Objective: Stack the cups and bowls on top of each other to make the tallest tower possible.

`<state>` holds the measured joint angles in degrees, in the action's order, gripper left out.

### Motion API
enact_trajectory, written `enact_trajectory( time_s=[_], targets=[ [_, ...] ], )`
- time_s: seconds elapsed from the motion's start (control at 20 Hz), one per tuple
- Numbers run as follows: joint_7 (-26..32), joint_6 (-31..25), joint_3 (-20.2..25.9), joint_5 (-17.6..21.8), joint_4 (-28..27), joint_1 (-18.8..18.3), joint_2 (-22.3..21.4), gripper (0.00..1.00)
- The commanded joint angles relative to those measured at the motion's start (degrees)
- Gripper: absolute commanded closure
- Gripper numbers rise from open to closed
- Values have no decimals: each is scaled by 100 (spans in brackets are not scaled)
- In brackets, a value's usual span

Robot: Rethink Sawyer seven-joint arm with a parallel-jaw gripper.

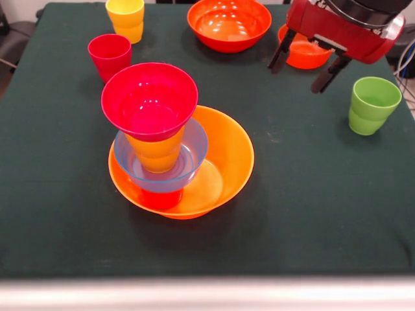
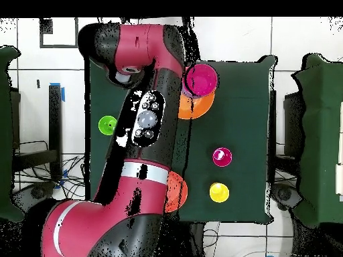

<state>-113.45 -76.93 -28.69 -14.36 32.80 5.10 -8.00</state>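
Tower (image 1: pixel 159 139) sits front-left on my table (image 1: pixel 311 214): orange bowl, cup, blue bowl, orange cup, magenta bowl on top. Gripper (image 1: pixel 310 68) hangs empty, fingers spread, over bare table right of the tower, near green cup (image 1: pixel 371 105).

no readable text, labels, brands or numbers anywhere

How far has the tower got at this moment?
Partly built: the tower stacks large orange bowl, cup, light blue bowl, orange cup, magenta bowl. The hand is open and empty. Still loose: green cup, crimson cup, yellow cup, two bowls behind.
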Motion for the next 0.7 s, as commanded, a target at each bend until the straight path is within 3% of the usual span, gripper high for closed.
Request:
enact_trajectory(
  time_s=[0.05,0.7],
  targets=[
    [-1229,168,683,-258,942,111,-85,0],
    [-1072,526,916,-763,1150,112,-51,0]
  ],
)
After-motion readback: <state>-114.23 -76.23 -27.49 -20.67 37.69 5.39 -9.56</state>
